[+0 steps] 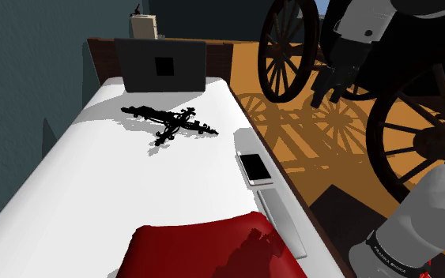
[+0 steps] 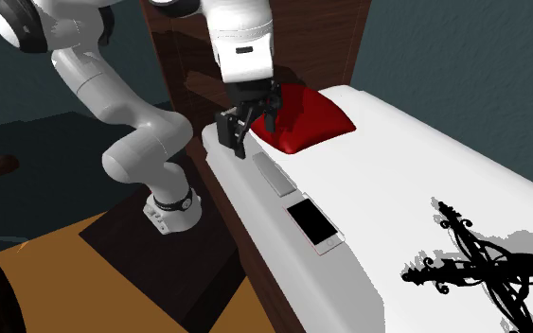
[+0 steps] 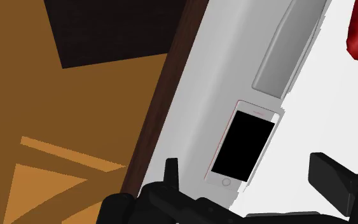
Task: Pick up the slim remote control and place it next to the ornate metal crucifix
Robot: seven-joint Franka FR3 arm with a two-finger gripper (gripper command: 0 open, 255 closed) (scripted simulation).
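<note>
Okay, fingers (image 3: pixel 333 184) are sitting wide apart, holding nothing, and the gripper (image 3: pixel 247 170) is hovering over the phone (image 3: pixel 244 143), not the grey remote (image 3: pixel 289 44) lying just beyond it along the edge of the bed (image 1: pixel 94 182). Going down here is risking grabbing the phone, or knocking the remote off, far from the crucifix (image 1: pixel 173 125).
</note>
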